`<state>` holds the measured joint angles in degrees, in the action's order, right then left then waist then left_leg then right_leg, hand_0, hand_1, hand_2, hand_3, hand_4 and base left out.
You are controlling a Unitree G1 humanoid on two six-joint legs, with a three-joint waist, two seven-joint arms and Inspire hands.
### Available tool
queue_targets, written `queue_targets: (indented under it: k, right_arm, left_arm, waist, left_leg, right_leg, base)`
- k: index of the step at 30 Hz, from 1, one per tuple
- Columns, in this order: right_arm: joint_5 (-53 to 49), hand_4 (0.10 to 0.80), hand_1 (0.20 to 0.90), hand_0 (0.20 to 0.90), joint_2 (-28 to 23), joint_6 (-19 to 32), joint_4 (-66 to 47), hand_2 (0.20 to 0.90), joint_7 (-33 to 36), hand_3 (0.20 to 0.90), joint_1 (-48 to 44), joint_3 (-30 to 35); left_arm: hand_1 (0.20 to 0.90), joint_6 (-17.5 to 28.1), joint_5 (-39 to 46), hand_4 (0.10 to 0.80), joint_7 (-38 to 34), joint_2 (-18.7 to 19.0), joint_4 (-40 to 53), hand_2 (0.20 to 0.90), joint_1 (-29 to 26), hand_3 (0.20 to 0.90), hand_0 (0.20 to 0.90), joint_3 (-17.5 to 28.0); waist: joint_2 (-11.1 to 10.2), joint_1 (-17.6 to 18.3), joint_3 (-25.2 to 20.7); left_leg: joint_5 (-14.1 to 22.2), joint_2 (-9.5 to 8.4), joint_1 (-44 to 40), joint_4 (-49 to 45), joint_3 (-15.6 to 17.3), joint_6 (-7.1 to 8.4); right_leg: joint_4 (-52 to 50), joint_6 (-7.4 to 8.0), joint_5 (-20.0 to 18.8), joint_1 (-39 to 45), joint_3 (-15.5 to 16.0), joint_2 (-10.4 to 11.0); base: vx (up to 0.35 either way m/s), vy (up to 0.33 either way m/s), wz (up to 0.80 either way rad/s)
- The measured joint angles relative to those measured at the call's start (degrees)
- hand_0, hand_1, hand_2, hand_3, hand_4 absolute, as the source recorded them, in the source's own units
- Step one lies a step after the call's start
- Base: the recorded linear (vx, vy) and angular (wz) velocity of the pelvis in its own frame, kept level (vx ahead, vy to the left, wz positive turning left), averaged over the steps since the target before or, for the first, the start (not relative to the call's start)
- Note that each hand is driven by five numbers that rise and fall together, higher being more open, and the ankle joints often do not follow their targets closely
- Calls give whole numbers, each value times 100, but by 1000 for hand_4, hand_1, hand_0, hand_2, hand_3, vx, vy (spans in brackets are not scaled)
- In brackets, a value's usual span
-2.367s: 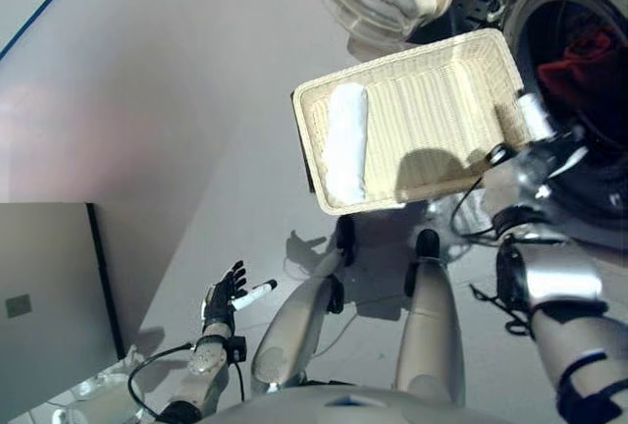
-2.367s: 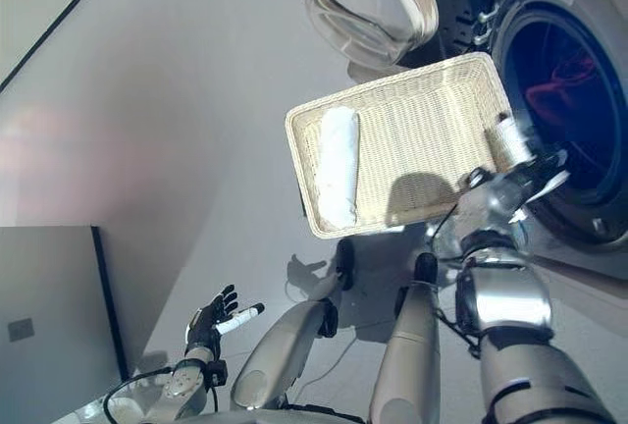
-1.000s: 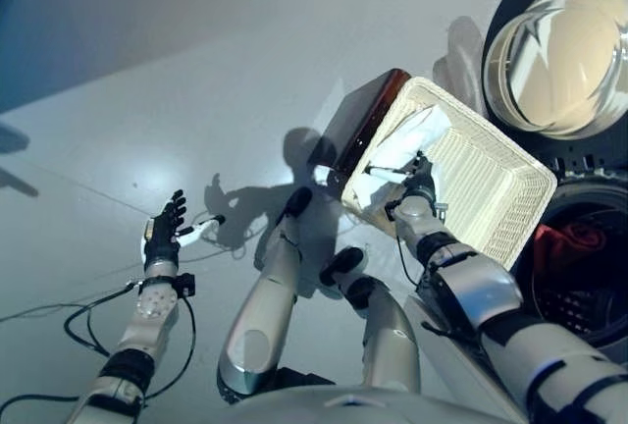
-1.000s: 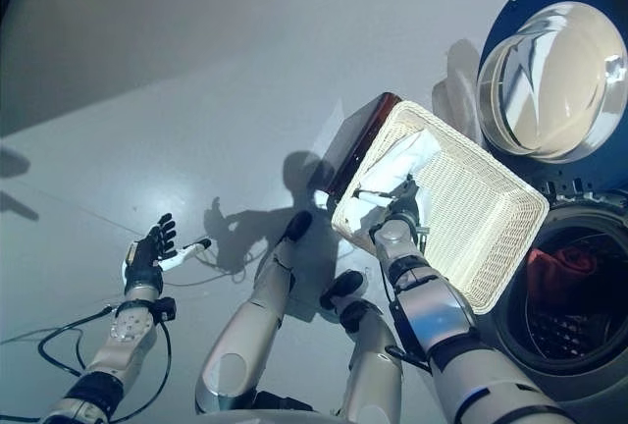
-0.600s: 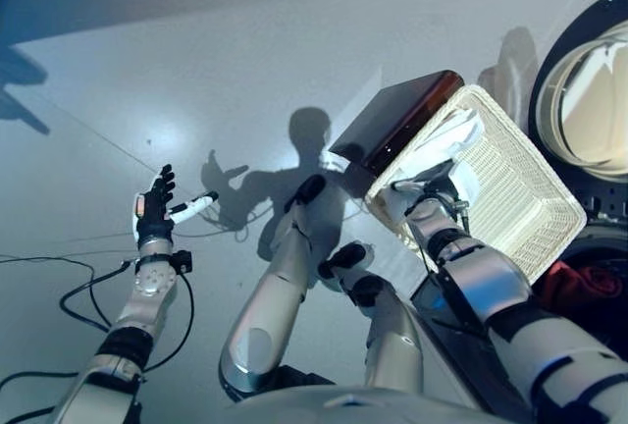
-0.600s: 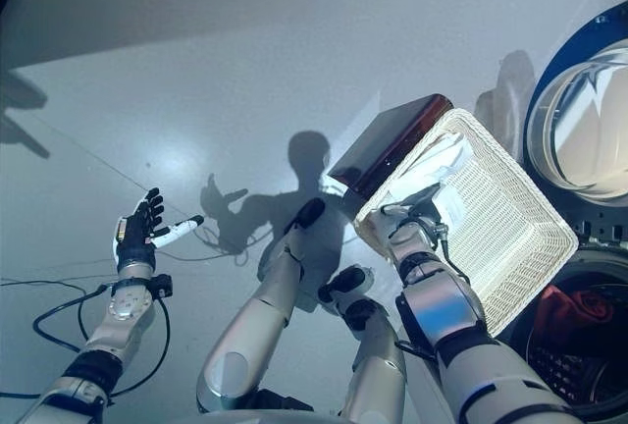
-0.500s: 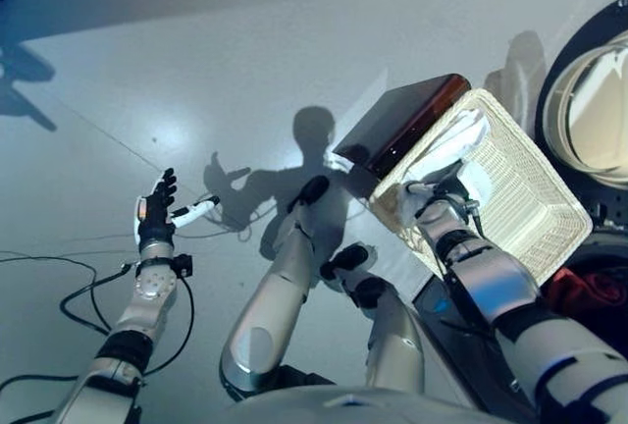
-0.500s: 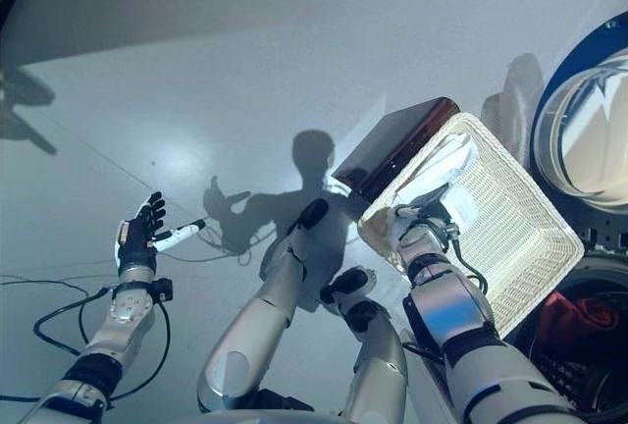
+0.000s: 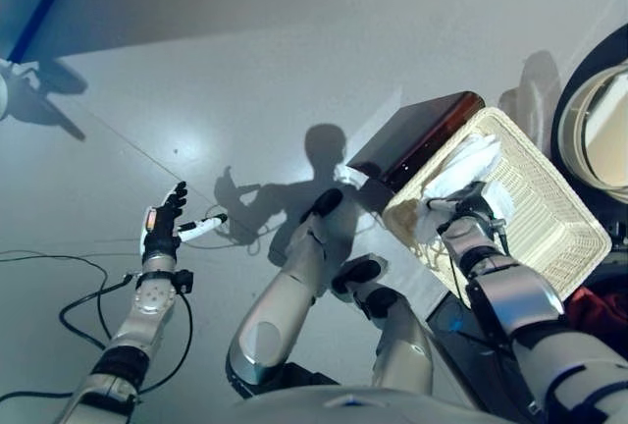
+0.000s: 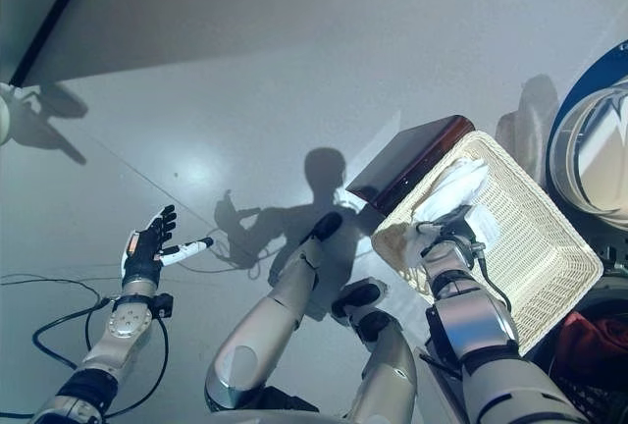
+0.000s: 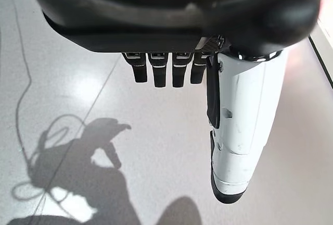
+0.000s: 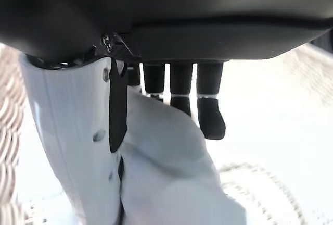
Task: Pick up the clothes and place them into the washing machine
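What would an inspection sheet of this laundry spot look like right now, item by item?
Surface: grey floor, bare and glossy.
Job's things: white cloth in the wicker basket; red clothes at the view's corner, below the basket.
Clutter: dark brown box beside the basket.
Hands: right hand in the basket, thumb and fingers pinching the white cloth; left hand open over the floor, holding nothing.
Cables: nothing seen apart from the robot's own.
Surroundings: washing machine door, open, at the right edge.
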<state>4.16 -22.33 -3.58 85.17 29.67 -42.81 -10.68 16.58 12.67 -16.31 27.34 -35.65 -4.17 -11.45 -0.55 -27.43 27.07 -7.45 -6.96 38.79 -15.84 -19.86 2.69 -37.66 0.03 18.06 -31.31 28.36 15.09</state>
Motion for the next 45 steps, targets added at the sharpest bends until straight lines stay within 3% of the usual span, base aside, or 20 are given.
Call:
queue_targets:
  k: [5,7,13,19,25,30,33,39,45]
  right_arm:
    - [-73,300,200,200,27,26,-12,200,-89,200,484,244]
    - [-335,300,200,200,31,138,-65,200,-94,200,746,548]
    - [-1273,300,200,200,-157,402,-115,200,-93,200,971,1144]
    - [-4173,300,200,200,99,1480,-863,200,-384,200,1399,2579]
    - [-6428,300,200,200,861,2535,-1864,200,-707,200,1661,2695]
    - [-6546,300,200,200,1168,2888,-2487,200,-459,200,1768,2692]
    - [-6534,300,200,200,1137,3001,-2468,200,-232,200,1557,2817]
    - [-6428,300,200,200,536,2997,-2314,200,182,200,717,2873]
    - [-6010,300,200,200,104,3004,-2390,200,479,200,160,2887]
  left_arm:
    - [900,-6,-73,800,25,-5,5,900,174,900,900,-2]
    - [900,-5,-74,800,27,-26,11,900,260,900,900,-1]
    - [900,-3,-102,800,36,-70,-1,900,408,900,900,-38]
    - [900,-14,-75,800,48,-316,-223,900,688,900,900,-42]
    - [900,-56,94,800,32,-723,-717,900,787,900,900,-51]
    - [900,-52,201,800,32,-1098,-781,900,790,900,900,-122]
    - [900,1,323,800,11,-1112,-776,900,803,900,900,-270]
    - [900,14,430,800,13,-1197,-771,900,885,900,900,-522]
    - [900,42,532,800,12,-1221,-780,900,885,900,900,-555]
  waist:
    - [115,184,-55]
    - [156,273,-91]
    - [300,678,-394]
    - [485,1164,-593]
    - [582,1585,-621]
    - [913,1719,-532]
    - [1064,1709,-472]
    - [1316,1739,-343]
    - [1384,1754,-306]
  left_leg:
    - [31,0,-246,71,208,-97]
    - [19,9,-405,102,340,-188]
    - [39,25,-498,143,532,-245]
    - [85,85,-661,129,949,-414]
    - [190,128,-728,177,1206,-388]
    - [176,200,-736,217,1329,-410]
    - [166,203,-730,232,1363,-410]
    - [105,207,-736,347,1503,-489]
    - [-3,214,-773,506,1571,-556]
  right_leg:
    - [128,122,-79,196,-175,16]
    - [197,177,-123,313,-308,6]
    - [311,285,-272,304,-548,-15]
    - [486,349,-486,268,-984,-77]
    - [640,373,-703,197,-1237,-109]
    - [732,380,-802,158,-1368,-139]
    - [699,381,-803,92,-1429,-136]
    - [695,403,-855,-34,-1591,-149]
    - [690,439,-877,-115,-1677,-155]
  base:
    - [13,30,-16]
    - [5,16,-25]
    - [-18,22,-20]
    - [-94,97,-35]
    - [-35,43,-37]
    - [-12,21,-15]
    - [-16,28,-8]
    - [-9,-6,-11]
    - [26,-39,-5]
